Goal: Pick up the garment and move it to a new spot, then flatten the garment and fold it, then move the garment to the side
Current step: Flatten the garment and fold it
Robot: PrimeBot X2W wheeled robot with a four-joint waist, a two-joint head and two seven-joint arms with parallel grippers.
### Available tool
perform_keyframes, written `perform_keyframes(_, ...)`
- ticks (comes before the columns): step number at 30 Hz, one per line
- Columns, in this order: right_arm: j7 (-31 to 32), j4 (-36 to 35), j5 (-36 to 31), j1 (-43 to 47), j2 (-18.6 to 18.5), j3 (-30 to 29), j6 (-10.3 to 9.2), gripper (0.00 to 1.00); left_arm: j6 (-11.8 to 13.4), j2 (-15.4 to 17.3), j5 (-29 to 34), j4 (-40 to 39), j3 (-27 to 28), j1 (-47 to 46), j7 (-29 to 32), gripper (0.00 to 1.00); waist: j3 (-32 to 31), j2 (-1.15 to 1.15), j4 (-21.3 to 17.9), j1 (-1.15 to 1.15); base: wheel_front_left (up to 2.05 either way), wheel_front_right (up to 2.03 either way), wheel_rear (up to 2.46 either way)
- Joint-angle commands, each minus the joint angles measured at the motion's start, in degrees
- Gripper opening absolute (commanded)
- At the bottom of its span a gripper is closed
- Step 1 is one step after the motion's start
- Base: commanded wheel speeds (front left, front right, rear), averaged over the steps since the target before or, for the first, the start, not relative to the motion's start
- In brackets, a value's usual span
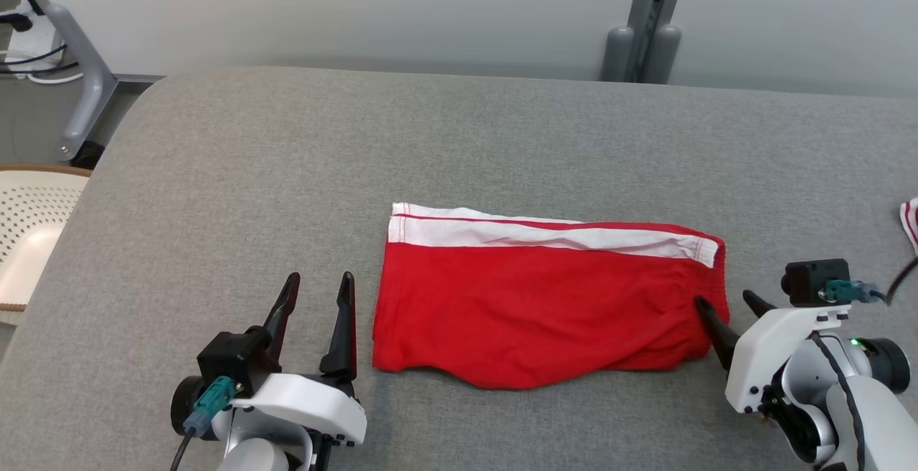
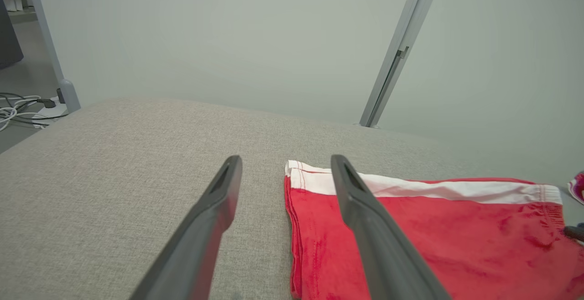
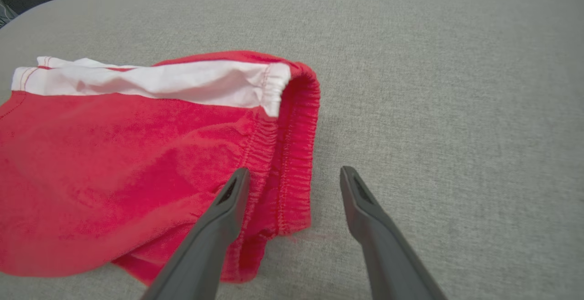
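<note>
The garment (image 1: 545, 299) is a pair of red shorts with a white stripe along its far edge, lying folded flat on the grey table (image 1: 287, 170). My left gripper (image 1: 320, 284) stands open just left of the garment's left edge (image 2: 296, 227), holding nothing. My right gripper (image 1: 724, 302) is open at the garment's right end; its left finger (image 3: 228, 204) lies over the red elastic waistband (image 3: 292, 154) and its right finger (image 3: 360, 199) is over bare table. Nothing sits between either pair of fingers.
A perforated cream basket (image 1: 29, 227) stands off the table's left edge. A scrap of red and white cloth (image 1: 909, 224) lies at the table's right edge. Grey frame posts (image 1: 642, 48) rise behind the table, and cables (image 2: 18, 108) lie on the floor at far left.
</note>
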Motion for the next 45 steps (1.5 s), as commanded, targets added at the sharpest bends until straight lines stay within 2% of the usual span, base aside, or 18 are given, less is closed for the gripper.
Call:
perform_keyframes(1,0.93,0.7,0.55,-0.54,-0.33,-0.13,0.01,1.0,-0.3,0.12,0.5,0.13,0.43,-0.22,-0.07,1.0,0.18,0.0,0.36,0.0,0.0,0.0,0.0)
perform_keyframes(6,7.02,5.06,5.21,-3.96,-1.0,0.48,0.01,1.0,-1.72,-1.26,1.95,0.87,1.97,-0.25,-0.07,1.0,0.81,0.0,1.64,0.0,0.0,0.0,0.0)
perform_keyframes(12,10.72,8.3,7.87,-6.77,-1.0,1.21,0.01,1.0,-2.77,-2.36,3.23,1.48,2.93,-0.58,-0.07,1.0,1.35,0.0,2.78,0.0,0.0,0.0,0.0)
perform_keyframes(13,11.17,8.74,8.41,-7.08,-0.73,1.39,0.01,0.98,-2.97,-2.49,3.34,1.53,3.07,-0.57,-0.07,1.0,1.41,0.0,2.9,0.0,0.0,0.0,0.0)
perform_keyframes(14,11.67,9.08,9.0,-7.38,-0.44,1.44,0.01,0.85,-3.16,-2.6,3.56,1.57,3.24,-0.57,-0.07,1.0,1.48,0.0,3.0,0.0,0.0,0.0,0.0)
perform_keyframes(16,12.7,9.55,9.95,-8.07,-0.18,1.86,0.01,0.49,-3.23,-2.82,3.88,1.75,3.55,-0.57,-0.07,1.0,1.6,0.0,3.14,0.0,0.0,0.0,0.0)
perform_keyframes(21,14.03,11.07,10.95,-9.65,-0.15,2.58,0.01,0.23,-3.86,-3.12,4.67,2.13,4.14,-0.88,-0.07,1.0,1.91,0.0,3.3,0.0,0.0,0.0,0.0)
perform_keyframes(22,14.16,11.26,11.21,-9.95,-0.22,2.63,0.01,0.15,-4.06,-3.17,4.74,2.24,4.23,-1.02,-0.07,1.0,1.95,0.0,3.3,0.0,0.0,0.0,0.0)
perform_keyframes(23,14.26,11.42,11.51,-10.32,-0.33,2.71,0.01,0.0,-4.23,-3.23,4.98,2.34,4.33,-1.13,-0.07,1.0,1.95,0.0,3.26,0.0,0.0,0.0,0.0)
perform_keyframes(34,16.42,8.46,16.78,-9.67,-4.48,2.85,0.01,0.0,-4.77,-3.61,6.04,2.77,5.15,0.17,-0.07,1.0,0.68,0.0,0.38,0.0,0.0,0.0,0.0)
perform_keyframes(41,19.56,5.22,18.0,-7.93,-10.01,1.3,0.01,0.0,-5.24,-3.69,6.61,3.26,4.67,0.6,-0.08,1.0,-0.23,0.0,-2.6,0.0,0.0,0.0,0.0)
perform_keyframes(45,21.04,3.58,17.84,-6.81,-11.69,-0.88,0.01,0.0,-5.41,-3.71,6.74,3.6,4.44,0.95,-0.08,1.0,-0.66,0.0,-3.92,0.0,0.0,0.0,0.0)
